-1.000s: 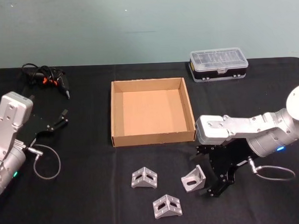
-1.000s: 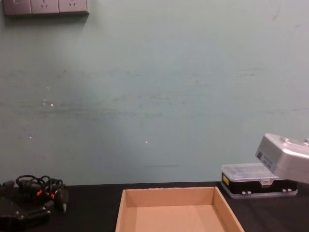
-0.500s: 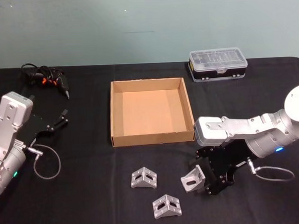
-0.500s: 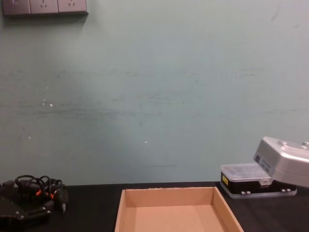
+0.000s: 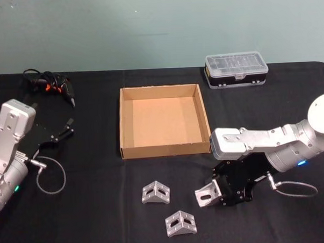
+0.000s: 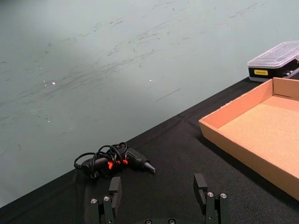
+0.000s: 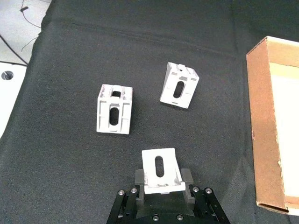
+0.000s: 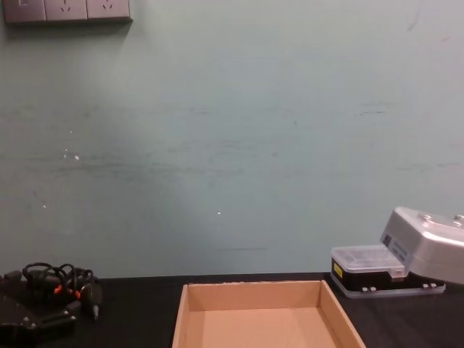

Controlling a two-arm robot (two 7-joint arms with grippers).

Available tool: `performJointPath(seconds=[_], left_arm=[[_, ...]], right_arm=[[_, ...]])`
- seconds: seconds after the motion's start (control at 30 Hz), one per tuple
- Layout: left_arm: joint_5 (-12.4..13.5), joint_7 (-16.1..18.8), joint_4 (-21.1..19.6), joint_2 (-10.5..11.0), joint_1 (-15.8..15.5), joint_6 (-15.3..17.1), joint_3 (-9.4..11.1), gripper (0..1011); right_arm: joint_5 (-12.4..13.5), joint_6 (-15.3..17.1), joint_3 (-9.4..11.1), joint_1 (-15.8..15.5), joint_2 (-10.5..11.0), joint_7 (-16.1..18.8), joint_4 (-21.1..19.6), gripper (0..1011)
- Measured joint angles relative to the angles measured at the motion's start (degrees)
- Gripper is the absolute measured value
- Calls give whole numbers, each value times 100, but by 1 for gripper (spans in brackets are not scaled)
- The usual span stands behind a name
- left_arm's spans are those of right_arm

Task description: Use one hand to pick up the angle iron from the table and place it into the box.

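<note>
One angle iron (image 5: 206, 194), resting on the surface (image 5: 101, 210), was clamped shallowly by the right end effector (image 7: 162, 183), so it could slip during lifting.

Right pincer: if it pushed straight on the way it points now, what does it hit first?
The right pincer is shut on one angle iron; beyond that, probably the loose angle iron nearer the box, though it might slip past. Left pincer idles open.

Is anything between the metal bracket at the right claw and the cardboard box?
Nothing visible. Only bare black tabletop lies between the silver angle bracket, in the right gripper, and the shallow brown cardboard box; two other silver brackets sit to the left.
</note>
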Motion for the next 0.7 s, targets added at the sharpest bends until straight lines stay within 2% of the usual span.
performJointPath(seconds=[0.27,0.47,0.53,0.7], left_arm=[[0,0,0,0,0,0,0,1011],[0,0,0,0,0,0,0,1011],[0,0,0,0,0,0,0,1011],[0,0,0,0,0,0,0,1011]], right_arm=[[79,-37,99,-68,60,-94,-145,476],[414,-129,392,-245,271,-263,-556,474],[566,-169,562,-339,395,-384,-796,474],[694,-194,763,-420,525,-541,-1051,474]])
